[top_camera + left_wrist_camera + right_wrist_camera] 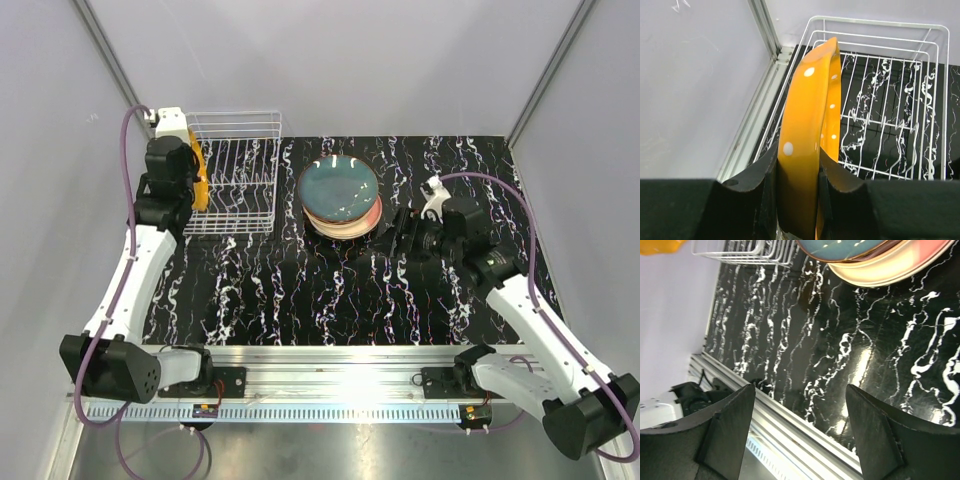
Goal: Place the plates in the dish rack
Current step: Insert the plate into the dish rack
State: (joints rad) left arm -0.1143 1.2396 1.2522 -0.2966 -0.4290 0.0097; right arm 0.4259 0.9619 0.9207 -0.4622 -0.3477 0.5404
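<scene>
Clamping the upper rim of an orange plate (pixel 810 100) between its two black fingers, the left end effector (pixel 798 167) held that plate on edge, upright, at the left end of the dish rack (pixel 232 114). From the wrist view I could not tell whether the plate already sat between the prongs or hung just above them. The right end effector (pixel 800 405) stood released and empty over the black marbled tabletop (pixel 300 290), just beside the stack of plates (pixel 340 200).

By their glossy look the plates were probably glazed ceramic: stiff, fairly heavy for a two-finger pinch, slick and liable to chip if knocked against the wire. The rim seemed the only sensible hold, with the fingers well over the lip so the plate could not swivel.

Counted: one white wire rack; one orange plate with white dots; and a stack right of the rack with a teal plate (pixel 340 187) on top and a pink plate (pixel 890 267) below. A darker rim between them suggested a third, though I could not be sure.
</scene>
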